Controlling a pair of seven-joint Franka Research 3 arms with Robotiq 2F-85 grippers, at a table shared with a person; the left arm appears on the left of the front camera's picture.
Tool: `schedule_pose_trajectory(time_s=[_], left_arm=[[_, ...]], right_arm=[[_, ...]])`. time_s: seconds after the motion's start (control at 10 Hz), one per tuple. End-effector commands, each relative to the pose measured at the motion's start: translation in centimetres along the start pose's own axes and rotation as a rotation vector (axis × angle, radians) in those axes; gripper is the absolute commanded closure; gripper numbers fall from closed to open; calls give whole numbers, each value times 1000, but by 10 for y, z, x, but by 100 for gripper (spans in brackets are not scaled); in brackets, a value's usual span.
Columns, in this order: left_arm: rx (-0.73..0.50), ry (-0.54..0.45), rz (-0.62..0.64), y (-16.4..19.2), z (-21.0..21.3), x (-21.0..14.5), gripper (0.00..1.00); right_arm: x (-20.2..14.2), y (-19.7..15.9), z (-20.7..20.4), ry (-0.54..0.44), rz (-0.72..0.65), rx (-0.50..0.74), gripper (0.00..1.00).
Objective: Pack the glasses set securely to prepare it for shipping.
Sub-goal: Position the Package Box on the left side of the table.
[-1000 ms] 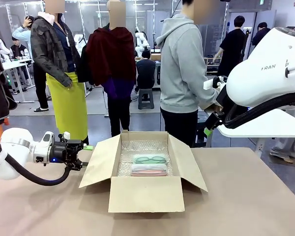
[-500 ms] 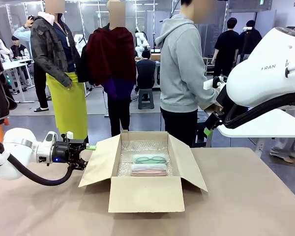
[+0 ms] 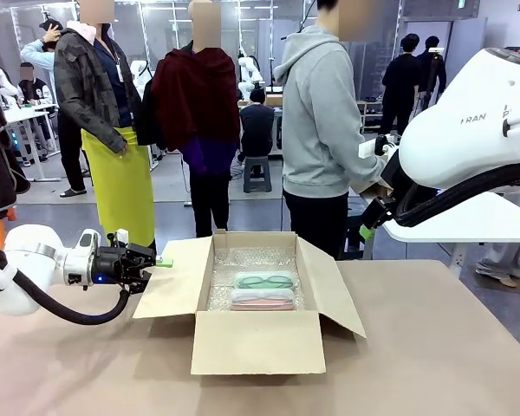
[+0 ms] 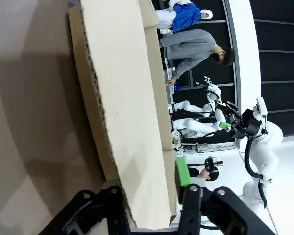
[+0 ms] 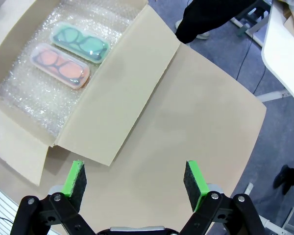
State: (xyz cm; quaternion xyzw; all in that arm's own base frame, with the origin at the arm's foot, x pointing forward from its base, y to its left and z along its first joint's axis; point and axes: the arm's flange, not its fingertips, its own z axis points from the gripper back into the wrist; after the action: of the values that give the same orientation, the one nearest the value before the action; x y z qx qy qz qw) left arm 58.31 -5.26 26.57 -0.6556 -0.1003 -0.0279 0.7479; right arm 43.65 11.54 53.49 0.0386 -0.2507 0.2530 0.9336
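Left gripper (image 3: 158,265) straddles the cardboard box's left flap (image 3: 178,282), fingers partly closed; firm grip unclear. Mint glasses case (image 3: 264,281) and pink glasses case (image 3: 263,300) lie on bubble wrap (image 3: 251,258) inside the box, apart from both grippers. Right gripper (image 5: 134,183) gapes wide, empty.

Open cardboard box (image 3: 256,342), bubble wrap (image 3: 251,258), table (image 3: 442,347)

Bright, even indoor light; soft shadows, sharp focus.
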Motion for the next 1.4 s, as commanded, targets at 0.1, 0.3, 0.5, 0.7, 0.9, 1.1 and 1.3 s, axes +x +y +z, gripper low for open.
schedule_pose_trajectory(time_s=[0.1, 0.3, 0.5, 0.7, 0.9, 1.1, 1.3], left_arm=[[-47, -18, -15, -5, 4, 1, 100], [-50, -15, -17, -6, 3, 0, 100], [-50, 0, -6, -5, 2, -2, 100], [-13, 0, -3, -2, 1, 0, 99], [-13, 0, -3, -2, 1, 0, 99], [-13, 0, -3, -2, 1, 0, 99], [-13, 0, -2, -1, 1, 0, 97]], right_arm=[[2, 1, 1, 10, 0, -5, 0], [2, 1, 1, 10, 0, -5, 0], [2, 1, 1, 10, 0, -5, 0], [2, 1, 1, 10, 0, -5, 0], [2, 1, 1, 10, 0, -5, 0], [2, 1, 1, 10, 0, -5, 0], [2, 1, 1, 10, 0, -5, 0]])
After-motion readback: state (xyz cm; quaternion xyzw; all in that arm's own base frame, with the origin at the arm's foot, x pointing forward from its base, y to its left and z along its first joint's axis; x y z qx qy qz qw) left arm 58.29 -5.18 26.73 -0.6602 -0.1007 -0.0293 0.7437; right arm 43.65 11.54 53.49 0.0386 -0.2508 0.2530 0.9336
